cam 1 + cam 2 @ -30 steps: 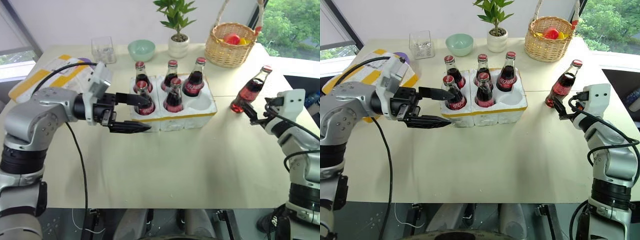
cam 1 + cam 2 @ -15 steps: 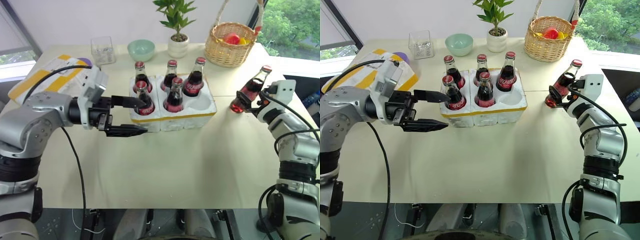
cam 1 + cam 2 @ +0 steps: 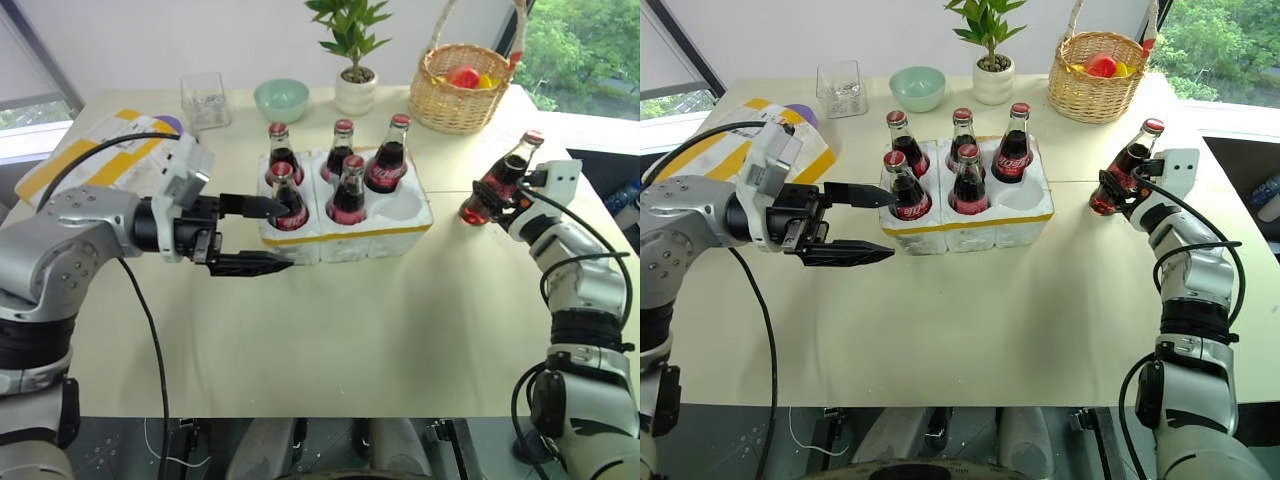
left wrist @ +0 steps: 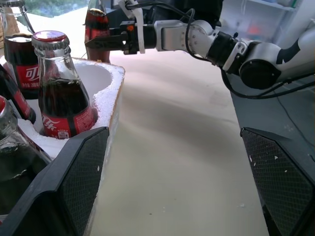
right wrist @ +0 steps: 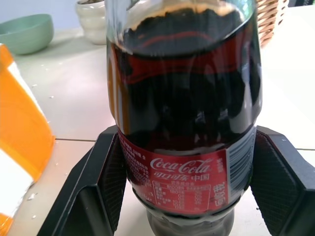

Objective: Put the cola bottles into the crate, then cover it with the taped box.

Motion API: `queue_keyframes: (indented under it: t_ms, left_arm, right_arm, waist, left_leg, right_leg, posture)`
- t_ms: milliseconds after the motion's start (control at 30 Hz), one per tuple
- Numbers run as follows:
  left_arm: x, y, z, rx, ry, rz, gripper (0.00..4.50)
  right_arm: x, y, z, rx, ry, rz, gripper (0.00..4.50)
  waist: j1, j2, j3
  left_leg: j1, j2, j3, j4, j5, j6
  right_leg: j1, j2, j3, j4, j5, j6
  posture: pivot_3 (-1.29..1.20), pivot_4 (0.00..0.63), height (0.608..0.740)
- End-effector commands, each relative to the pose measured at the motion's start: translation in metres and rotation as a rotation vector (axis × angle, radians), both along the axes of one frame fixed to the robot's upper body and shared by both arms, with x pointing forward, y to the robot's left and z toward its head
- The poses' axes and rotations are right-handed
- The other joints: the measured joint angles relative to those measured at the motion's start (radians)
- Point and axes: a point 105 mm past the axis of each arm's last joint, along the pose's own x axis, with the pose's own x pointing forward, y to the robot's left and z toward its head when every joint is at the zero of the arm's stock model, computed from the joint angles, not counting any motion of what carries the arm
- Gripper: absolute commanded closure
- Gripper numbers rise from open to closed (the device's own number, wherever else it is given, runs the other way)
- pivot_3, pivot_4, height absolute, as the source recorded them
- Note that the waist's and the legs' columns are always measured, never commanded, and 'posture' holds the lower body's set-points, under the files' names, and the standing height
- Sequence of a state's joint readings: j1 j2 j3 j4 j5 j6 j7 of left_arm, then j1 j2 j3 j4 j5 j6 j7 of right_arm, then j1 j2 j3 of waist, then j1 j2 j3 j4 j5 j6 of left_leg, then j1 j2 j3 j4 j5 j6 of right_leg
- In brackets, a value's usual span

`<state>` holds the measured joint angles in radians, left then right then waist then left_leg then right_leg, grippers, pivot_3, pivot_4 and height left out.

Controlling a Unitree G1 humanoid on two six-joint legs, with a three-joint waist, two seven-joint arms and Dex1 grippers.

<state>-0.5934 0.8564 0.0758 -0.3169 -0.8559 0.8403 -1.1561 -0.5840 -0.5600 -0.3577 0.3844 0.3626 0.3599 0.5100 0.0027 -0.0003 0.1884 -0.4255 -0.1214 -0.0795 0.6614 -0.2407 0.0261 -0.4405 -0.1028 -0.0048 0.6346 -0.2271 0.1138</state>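
Note:
The crate (image 3: 375,242), a white foam block with a thin yellow band, stands mid-table with five cola bottles (image 3: 348,190) upright in its wells. Its front right well (image 3: 408,207) is empty. A sixth cola bottle (image 3: 497,182) stands on the table to the crate's right, and my right gripper (image 3: 503,204) is shut on its lower body. The right wrist view has that bottle (image 5: 182,123) between both fingers (image 5: 106,182). My left gripper (image 3: 288,235) hangs open at the crate's front left corner, holding nothing. The taped box (image 3: 95,150) lies at the far left, partly hidden behind my left arm.
Along the table's back edge stand a glass container (image 3: 205,98), a green bowl (image 3: 282,98), a potted plant (image 3: 355,85) and a wicker basket (image 3: 460,92) with fruit. The table's right edge runs close behind the loose bottle.
My right gripper has moved forward up to the loose bottle and shut on it. The left gripper has stayed open in the same place.

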Motion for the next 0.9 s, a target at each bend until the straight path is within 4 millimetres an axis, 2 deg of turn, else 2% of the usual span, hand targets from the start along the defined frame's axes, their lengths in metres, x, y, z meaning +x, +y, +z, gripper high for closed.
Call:
queue_keyframes:
  t_ms: [33, 100, 167, 267, 367, 500, 900]
  left_arm:
    - [-0.005, 0.003, 0.011, -0.006, -0.048, 0.003, 0.00]
    - [-0.005, 0.003, 0.010, -0.007, -0.047, 0.004, 0.00]
    - [-0.005, 0.003, 0.010, -0.009, -0.045, 0.005, 0.00]
    - [-0.004, 0.003, 0.010, -0.014, -0.046, 0.006, 0.00]
    - [-0.003, 0.002, 0.010, -0.016, -0.050, 0.006, 0.00]
    - [-0.002, 0.001, 0.010, -0.017, -0.056, 0.008, 0.00]
    - [-0.004, 0.004, 0.011, -0.014, -0.071, 0.029, 0.00]
  right_arm:
    - [-0.015, 0.012, 0.076, -0.042, -0.247, 0.074, 1.72]
    - [-0.026, 0.031, 0.101, -0.022, -0.312, 0.163, 1.72]
    - [-0.040, 0.059, 0.119, 0.001, -0.343, 0.304, 1.72]
    - [-0.058, 0.100, 0.123, -0.018, -0.322, 0.499, 1.72]
    - [-0.060, 0.119, 0.117, -0.042, -0.287, 0.553, 1.72]
    - [-0.051, 0.134, 0.100, -0.066, -0.222, 0.576, 1.72]
    - [-0.031, 0.143, 0.036, -0.232, -0.002, 0.619, 1.72]
  waist:
    - [-0.002, 0.001, 0.000]
    - [-0.006, 0.001, 0.000]
    - [-0.012, 0.001, 0.000]
    - [-0.016, 0.001, 0.000]
    - [-0.015, 0.000, 0.000]
    - [-0.008, 0.000, 0.000]
    - [-0.014, 0.000, 0.000]
  left_leg:
    - [0.000, 0.000, 0.000, 0.000, 0.000, 0.000]
    - [0.000, 0.000, 0.000, 0.000, 0.000, 0.000]
    - [0.000, 0.000, 0.000, -0.001, 0.000, 0.000]
    - [0.000, 0.001, 0.000, -0.001, 0.000, 0.000]
    - [0.000, 0.002, 0.000, -0.001, 0.000, 0.000]
    - [0.000, 0.001, 0.000, 0.000, 0.000, 0.000]
    - [0.000, 0.001, 0.000, 0.000, 0.000, 0.000]
  right_leg:
    - [0.000, 0.000, 0.000, 0.000, 0.000, 0.000]
    - [-0.001, 0.000, 0.000, 0.000, 0.000, 0.000]
    - [-0.001, 0.000, 0.000, 0.000, 0.000, 0.000]
    - [-0.001, 0.000, 0.000, 0.000, 0.000, 0.000]
    - [0.000, 0.000, 0.000, 0.000, 0.000, 0.000]
    - [0.001, 0.000, 0.000, 0.000, 0.000, 0.000]
    - [0.000, 0.000, 0.000, 0.000, 0.000, 0.000]
  posture:
    - [0.00, 0.150, 0.732]
    - [0.00, 0.150, 0.732]
    - [0.00, 0.150, 0.732]
    - [0.00, 0.150, 0.732]
    - [0.00, 0.150, 0.732]
    - [0.00, 0.150, 0.732]
    - [0.00, 0.150, 0.732]
